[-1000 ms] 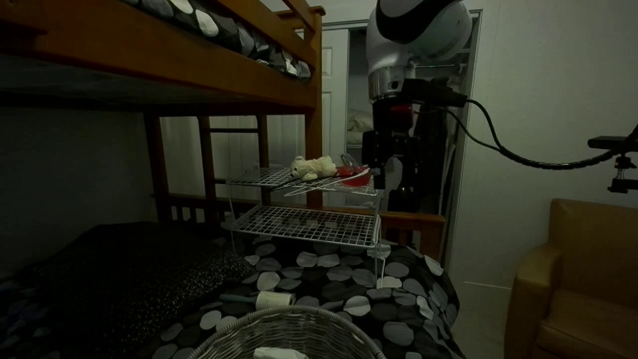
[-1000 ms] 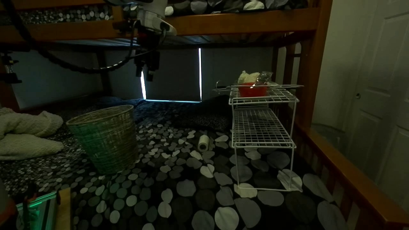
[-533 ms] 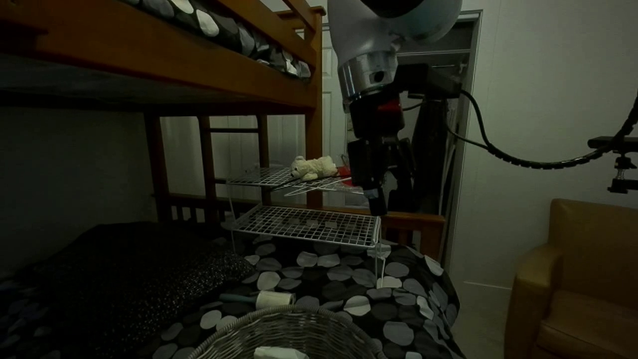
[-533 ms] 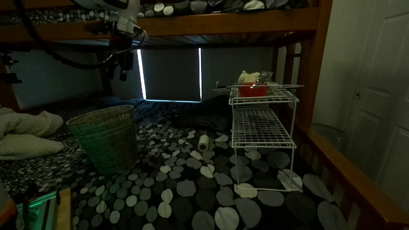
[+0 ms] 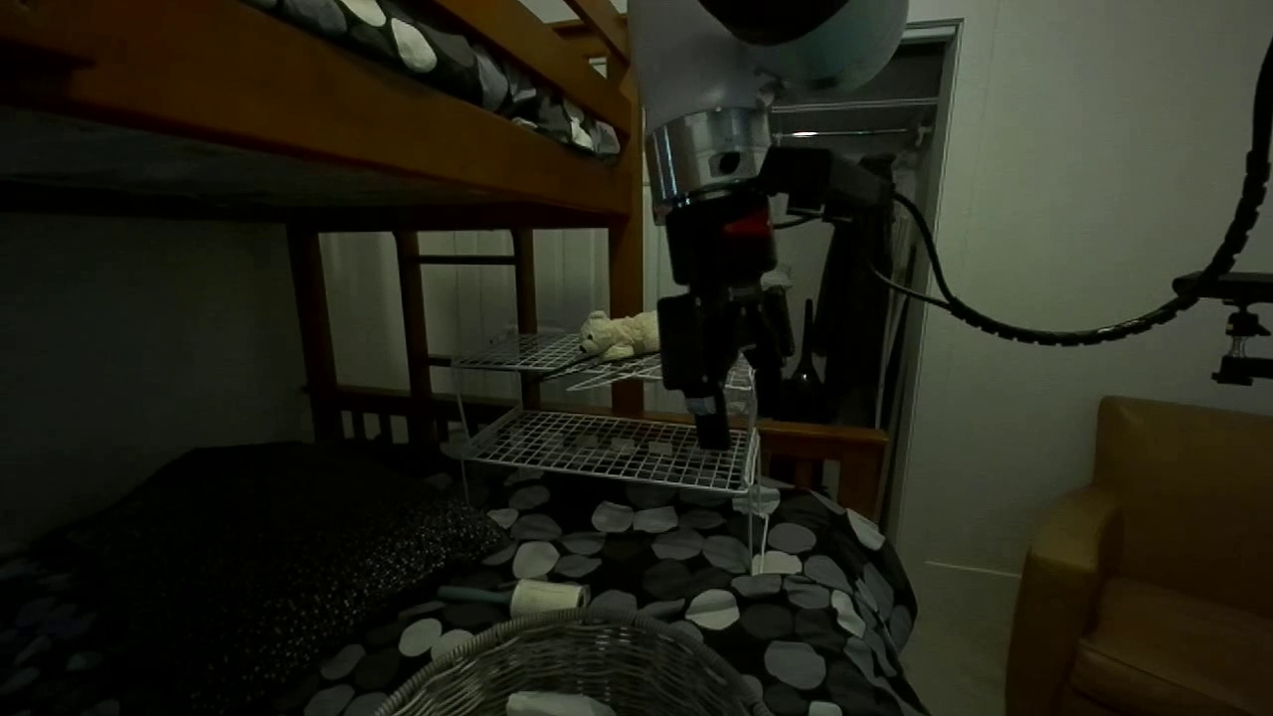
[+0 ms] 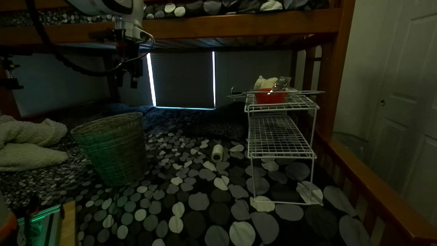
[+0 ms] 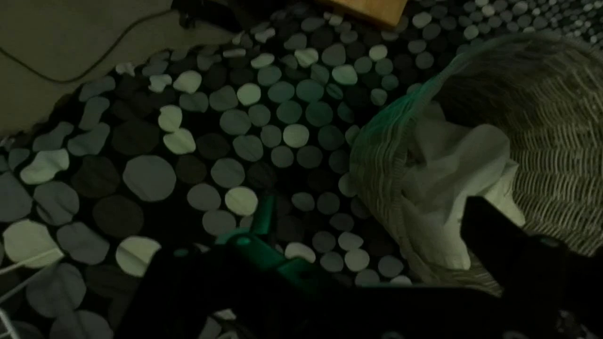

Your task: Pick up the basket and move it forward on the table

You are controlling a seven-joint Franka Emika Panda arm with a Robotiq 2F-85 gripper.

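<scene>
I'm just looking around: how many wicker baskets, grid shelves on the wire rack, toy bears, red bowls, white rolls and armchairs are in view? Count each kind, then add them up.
Wicker basket: 1
Grid shelves: 2
Toy bear: 1
Red bowl: 1
White roll: 1
Armchair: 1
Total: 7

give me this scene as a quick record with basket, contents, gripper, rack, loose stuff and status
basket: wicker, standing rim up on the dotted table
contents: crumpled white cloth-like item
gripper: open, holding nothing, above the table
rack: white wire, tiered, toy bear and red container on top
loose stuff: white roller lying on the table; cream blanket near the basket
status: basket not yet gripped
</scene>
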